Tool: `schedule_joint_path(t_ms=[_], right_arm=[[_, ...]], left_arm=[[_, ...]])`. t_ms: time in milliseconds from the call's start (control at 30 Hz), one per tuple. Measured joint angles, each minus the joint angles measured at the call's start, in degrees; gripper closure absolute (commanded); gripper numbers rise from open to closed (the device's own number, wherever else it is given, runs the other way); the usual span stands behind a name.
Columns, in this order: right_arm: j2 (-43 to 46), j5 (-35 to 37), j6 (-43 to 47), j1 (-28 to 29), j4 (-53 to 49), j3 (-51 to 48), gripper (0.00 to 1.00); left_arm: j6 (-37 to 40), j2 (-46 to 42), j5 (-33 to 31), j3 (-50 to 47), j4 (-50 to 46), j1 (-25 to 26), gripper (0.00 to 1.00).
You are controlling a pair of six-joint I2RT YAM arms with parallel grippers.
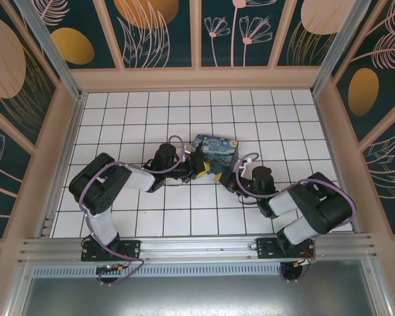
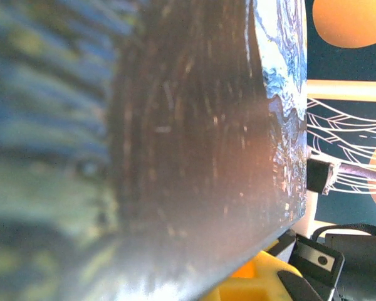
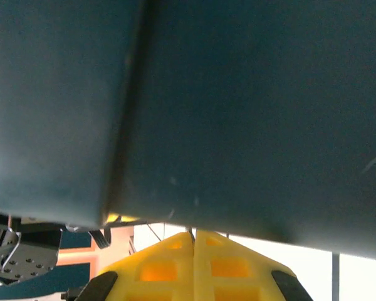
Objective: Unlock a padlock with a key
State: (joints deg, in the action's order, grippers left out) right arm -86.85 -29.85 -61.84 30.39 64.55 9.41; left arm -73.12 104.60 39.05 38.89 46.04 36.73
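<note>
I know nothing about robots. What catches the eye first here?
A starry-night painted box sits mid-floor on white tiles, with the yellow-fingered left gripper and right gripper close at its near side. Dark teal wall panels with orange discs and pale flowers ring the floor.

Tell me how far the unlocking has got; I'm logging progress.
Done: both arms are at the starry box. In hand: left gripper, most likely gripping it, and right gripper, shut, close beside it. Left: the unlocking itself; padlock and key are hidden here.
</note>
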Motion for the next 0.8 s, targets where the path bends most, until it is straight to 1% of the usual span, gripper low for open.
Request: schedule_joint_path(t_ms=[500,800], right_arm=[[-1.84,-0.07,-0.26,-0.42,1.31,1.36,1.0],[-1.81,-0.02,-0.7,-0.39,2.47,-0.76,1.0]], left_arm=[[0.0,0.0,0.13,-0.33,0.26,0.02,1.0],[0.0,0.0,0.11,-0.33,0.26,0.0,1.0]])
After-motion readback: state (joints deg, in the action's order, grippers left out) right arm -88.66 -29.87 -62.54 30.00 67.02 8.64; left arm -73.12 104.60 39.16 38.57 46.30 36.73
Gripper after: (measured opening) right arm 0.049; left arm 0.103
